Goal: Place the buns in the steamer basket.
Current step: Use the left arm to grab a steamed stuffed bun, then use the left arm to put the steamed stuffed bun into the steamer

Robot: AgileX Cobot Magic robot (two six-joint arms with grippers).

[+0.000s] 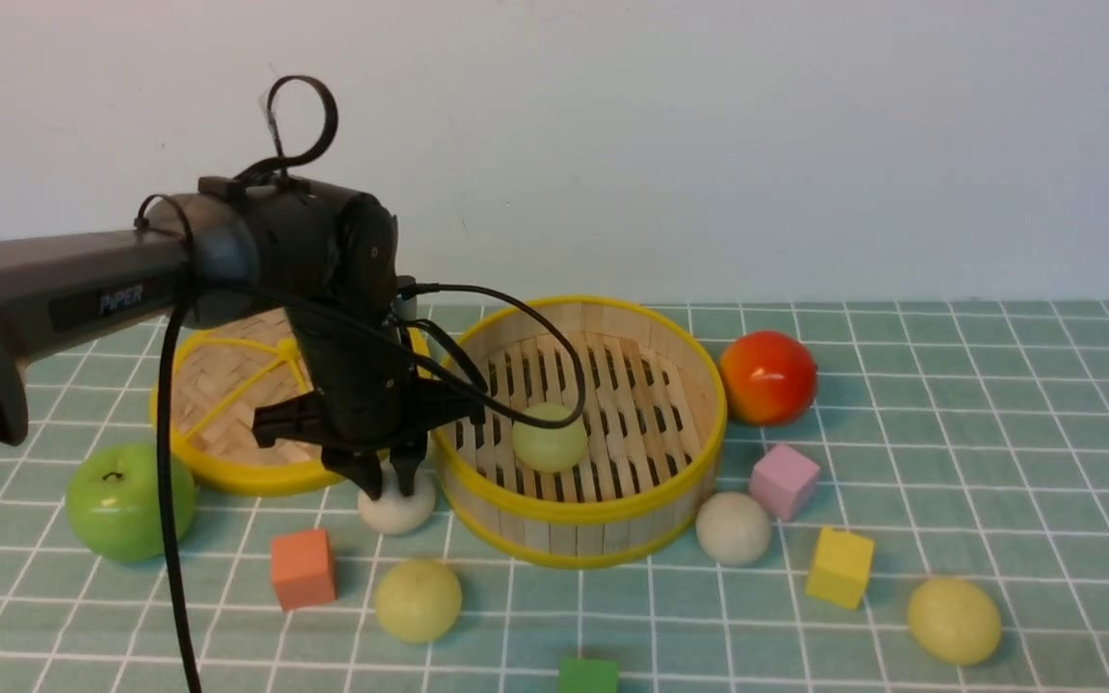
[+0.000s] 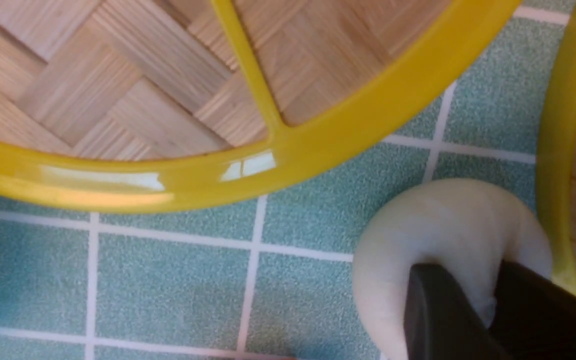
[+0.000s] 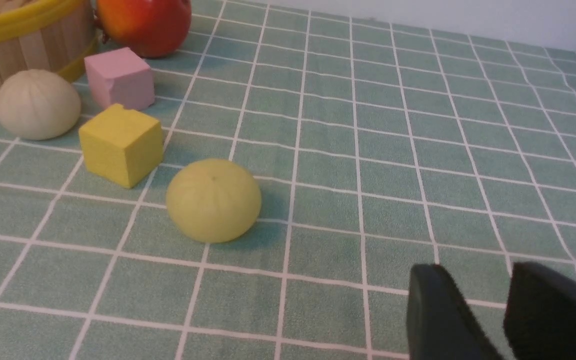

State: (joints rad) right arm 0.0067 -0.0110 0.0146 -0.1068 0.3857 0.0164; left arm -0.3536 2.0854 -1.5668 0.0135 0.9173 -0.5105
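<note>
Buns are what the job is about, and the left gripper (image 1: 388, 481) has its fingers (image 2: 438, 310) clamped on an off-white bun (image 1: 397, 505). In the left wrist view the bun's soft top is pinched into a fold between them. That bun sits on the bench (image 1: 997, 404), not yet lifted, just beside the steamer basket (image 1: 581, 507) and near the rim of the flat lid (image 1: 227, 472). Inside the basket lies one pale green bun (image 1: 549, 438), the only one in place. Further out, a second off-white bun (image 1: 733, 527) rests just beside the basket's right front, a yellow-green bun (image 1: 418, 600) lies in front of the left gripper, and another yellow-green bun (image 1: 953, 620) lies well off to the right. The right gripper (image 3: 485, 280) hovers near that last one, jaws apart with nothing between them. By my reckoning one of the five is done, a second is gripped and needs lifting over the wall, and three are untouched. The apple (image 1: 126, 500), the tomato (image 1: 767, 377) and the coloured cubes (image 1: 302, 568) are not part of it.
</note>
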